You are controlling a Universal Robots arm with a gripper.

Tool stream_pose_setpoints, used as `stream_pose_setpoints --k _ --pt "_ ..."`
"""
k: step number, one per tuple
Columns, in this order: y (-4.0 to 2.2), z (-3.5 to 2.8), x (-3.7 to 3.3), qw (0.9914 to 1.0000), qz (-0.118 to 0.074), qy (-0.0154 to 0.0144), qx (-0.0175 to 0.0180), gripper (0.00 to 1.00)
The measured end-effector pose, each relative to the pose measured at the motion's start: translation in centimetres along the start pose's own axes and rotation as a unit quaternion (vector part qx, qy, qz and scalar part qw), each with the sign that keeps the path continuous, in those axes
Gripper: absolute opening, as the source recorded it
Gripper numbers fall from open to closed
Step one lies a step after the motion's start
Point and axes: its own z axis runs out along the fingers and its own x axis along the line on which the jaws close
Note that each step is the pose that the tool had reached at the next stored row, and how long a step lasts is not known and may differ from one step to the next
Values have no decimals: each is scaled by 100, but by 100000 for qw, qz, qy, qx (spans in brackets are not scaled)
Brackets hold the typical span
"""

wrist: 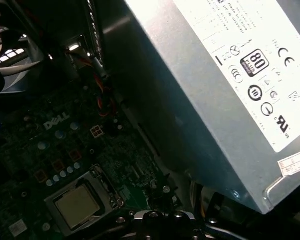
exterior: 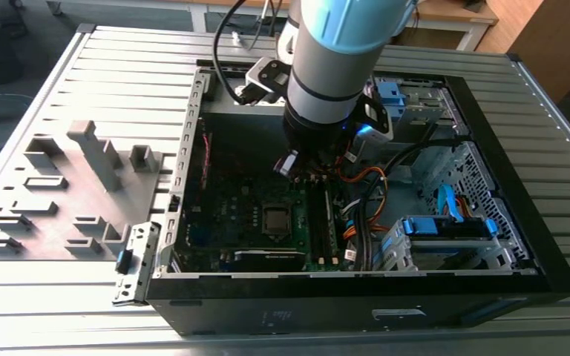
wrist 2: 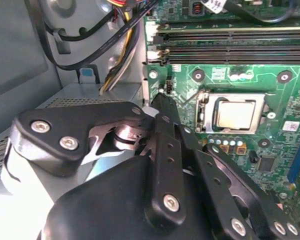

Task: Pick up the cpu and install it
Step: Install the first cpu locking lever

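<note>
The cpu (exterior: 277,217) is a small square chip with a silver-grey top. It lies flat in its metal-framed socket on the green motherboard (wrist 2: 270,165), and both wrist views show it (wrist 2: 235,112) (wrist: 77,205). My gripper (exterior: 303,167) hangs inside the open computer case, above the board and a little beyond the socket in the exterior view. In the second wrist view its black fingertips (wrist 2: 164,102) meet in one point beside the socket, with nothing between them. The gripper tip (wrist: 160,219) stands apart from the chip.
A big grey power supply box (wrist: 215,90) with a white label stands close beside the arm. Memory slots (wrist 2: 230,45), orange and black cables (exterior: 364,182) and blue drive brackets (exterior: 448,226) crowd the case. A grey parts fixture (exterior: 67,193) sits on the table at the exterior view's left.
</note>
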Motion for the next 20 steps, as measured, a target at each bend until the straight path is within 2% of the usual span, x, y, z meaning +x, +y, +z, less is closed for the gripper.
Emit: stream_pose_setpoints --k 6,13,17,20 --pt "-4 -1 6 99983 -10 1571 928 11" --pt "-23 -9 36 99931 34 3222 1847 11" --pt "-48 -17 72 99896 61 3966 2229 11" --pt "-71 -25 107 99878 80 4324 2398 11"
